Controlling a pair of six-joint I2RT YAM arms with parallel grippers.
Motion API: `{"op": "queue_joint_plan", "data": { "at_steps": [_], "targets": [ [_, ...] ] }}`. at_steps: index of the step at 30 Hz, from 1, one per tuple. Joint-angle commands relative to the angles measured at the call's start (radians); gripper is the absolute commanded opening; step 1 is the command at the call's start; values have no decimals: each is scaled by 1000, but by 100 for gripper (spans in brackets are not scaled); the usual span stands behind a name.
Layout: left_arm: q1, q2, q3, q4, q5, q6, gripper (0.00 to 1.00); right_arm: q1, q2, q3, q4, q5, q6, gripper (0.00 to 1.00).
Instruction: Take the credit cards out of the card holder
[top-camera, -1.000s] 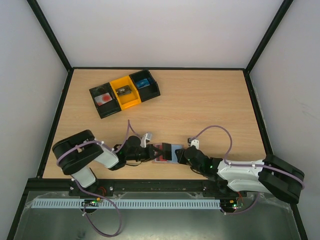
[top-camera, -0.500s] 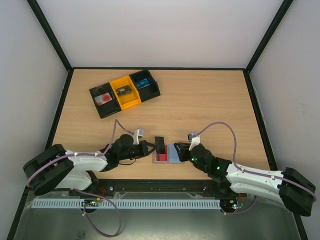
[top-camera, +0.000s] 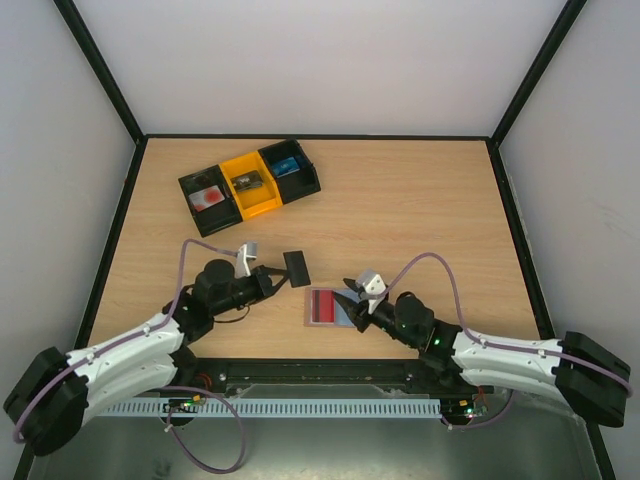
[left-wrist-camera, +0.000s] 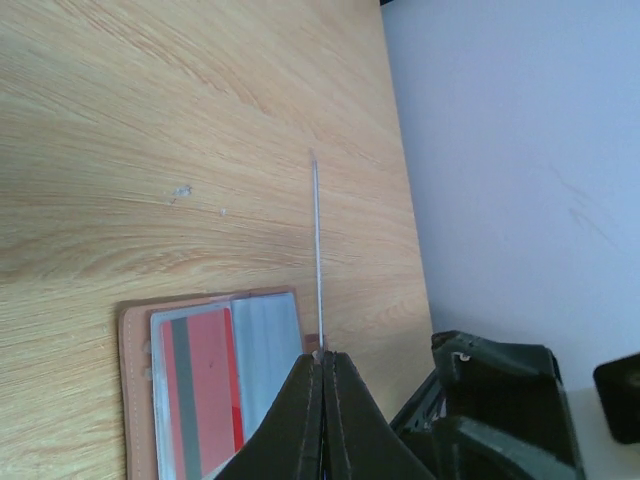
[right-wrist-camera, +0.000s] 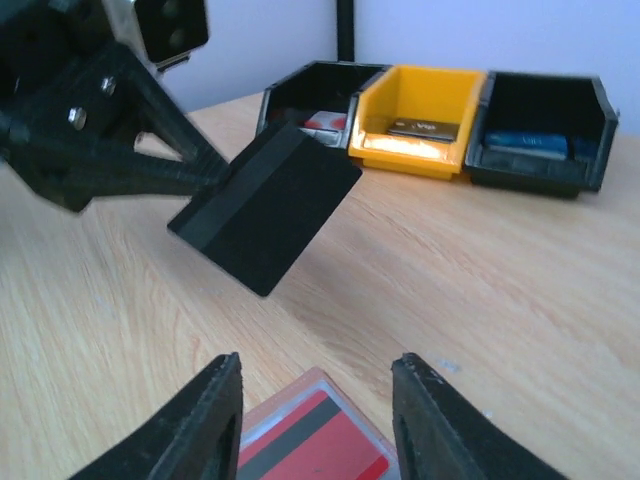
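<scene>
The card holder (top-camera: 333, 320) lies open on the table near the front edge, with a red credit card (top-camera: 322, 304) showing in its left pocket. My left gripper (top-camera: 278, 274) is shut on a black credit card (top-camera: 296, 268), held in the air up and left of the holder. In the left wrist view this black card (left-wrist-camera: 317, 250) is edge-on above the gripper (left-wrist-camera: 322, 358), with the holder (left-wrist-camera: 135, 400) below left. My right gripper (top-camera: 351, 303) stands open in the air above the holder's right half. The right wrist view shows the gripper (right-wrist-camera: 318, 362), holder (right-wrist-camera: 290, 403) and red card (right-wrist-camera: 320, 450).
A row of three bins stands at the back left: a black one (top-camera: 207, 201) holding a red card, a yellow one (top-camera: 250, 182) and a black one (top-camera: 290, 168) with something blue in it. The same yellow bin (right-wrist-camera: 425, 125) shows beyond the black card (right-wrist-camera: 265, 205).
My left gripper has drawn the black card out of the holder and carried it up and to the left. My right gripper has opened and let go of the holder.
</scene>
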Motion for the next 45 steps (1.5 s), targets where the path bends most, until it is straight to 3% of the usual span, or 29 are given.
{"op": "queue_joint_plan", "data": {
  "at_steps": [1,10,26,36,43,45],
  "targets": [
    [49,-84,14,-116,68,17,3,34,68,-19,170,2,-300,43],
    [56,-139,8,-100,151,-62,3,110,257,28,332,35,-596,50],
    [55,-97,-1,-13,225,-131,3,138,400,59,439,103,-771,53],
    [55,-78,-9,24,249,-169,3,145,514,104,507,126,-873,48],
    [55,-63,-10,7,262,-172,3,159,560,98,579,162,-907,38],
    [55,-61,-9,5,263,-166,3,163,559,96,579,160,-915,29]
  ]
}}
